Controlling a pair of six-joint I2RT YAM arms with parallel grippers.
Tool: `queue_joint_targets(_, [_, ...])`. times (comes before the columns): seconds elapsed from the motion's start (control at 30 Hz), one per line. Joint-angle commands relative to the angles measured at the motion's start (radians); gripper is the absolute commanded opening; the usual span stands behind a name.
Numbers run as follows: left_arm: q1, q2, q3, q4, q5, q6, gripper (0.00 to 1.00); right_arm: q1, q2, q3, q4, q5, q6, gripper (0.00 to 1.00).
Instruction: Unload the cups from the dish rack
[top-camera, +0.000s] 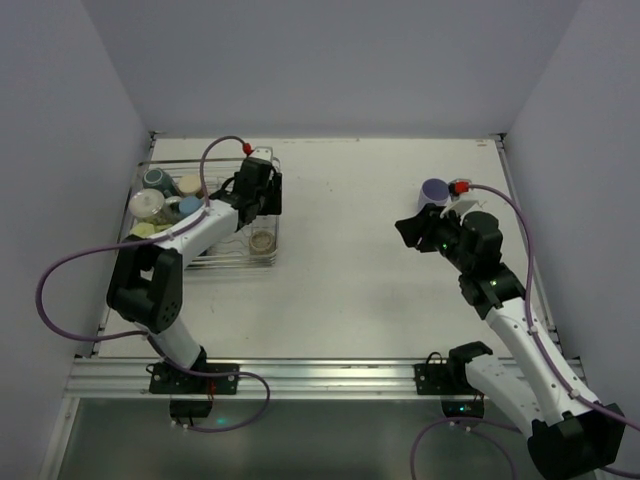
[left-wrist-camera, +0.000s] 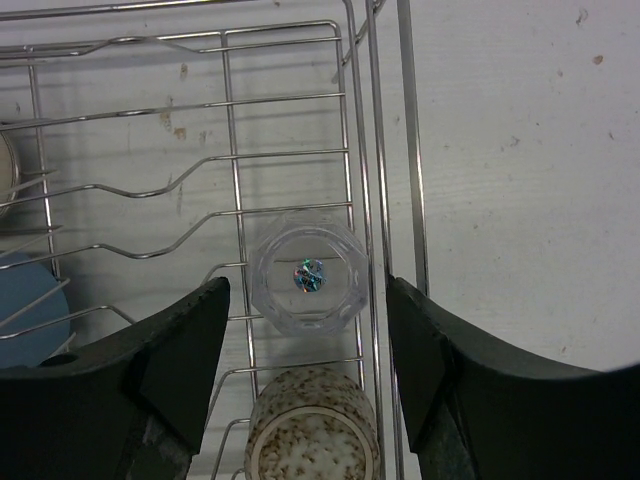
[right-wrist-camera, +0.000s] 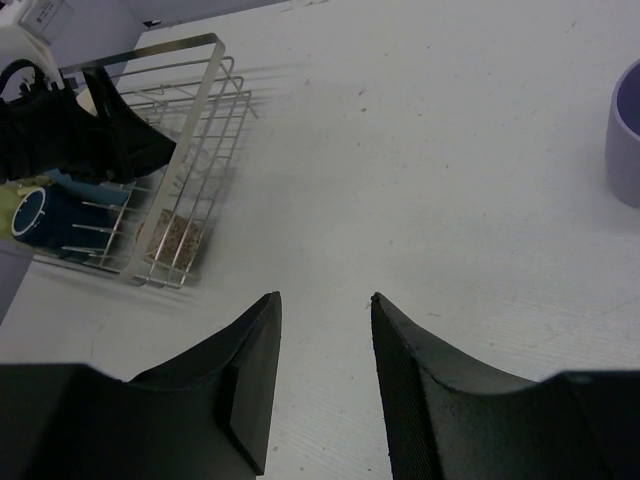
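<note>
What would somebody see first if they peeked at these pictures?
Probably the silver dish rack on the left of the table, with colourful cups crowded in its left end. The left arm's open fingers hang over a clear tumbler in the rack. One lavender cup stands apart on the right.

Silver wire dish rack (left-wrist-camera: 345, 152) at left, several cups (top-camera: 147, 203) inside; lavender cup (top-camera: 434, 189) upright well right, outside.
</note>
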Motion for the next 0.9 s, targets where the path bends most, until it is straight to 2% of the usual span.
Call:
queue_joint_targets(0.0, [-0.002,0.013,0.051,0.029,-0.067,0.027,0.68,0.004,-0.018,-0.006,0.054,-0.029,0.004,0.44])
queue_joint_targets(0.43, [0.002,0.108,0.086,0.038,-0.078,0.043,0.66,0.010,-0.006,-0.011,0.070,-0.057,0.014,0.45])
queue_joint_targets(0.53, [0.008,0.107,0.090,0.038,-0.078,0.043,0.49,0.015,-0.009,-0.013,0.071,-0.064,0.018,0.45])
queue_joint_targets(0.63, [0.008,0.061,0.080,0.043,-0.073,0.040,0.25,0.021,-0.009,-0.008,0.079,-0.078,0.029,0.46])
queue_joint_targets(0.73, [0.009,0.010,0.058,0.052,-0.068,0.033,0.13,0.030,-0.013,0.003,0.082,-0.091,0.044,0.48])
queue_joint_targets(0.87, [0.014,-0.064,0.041,0.040,-0.065,0.020,0.04,0.042,-0.023,0.013,0.091,-0.113,0.075,0.50])
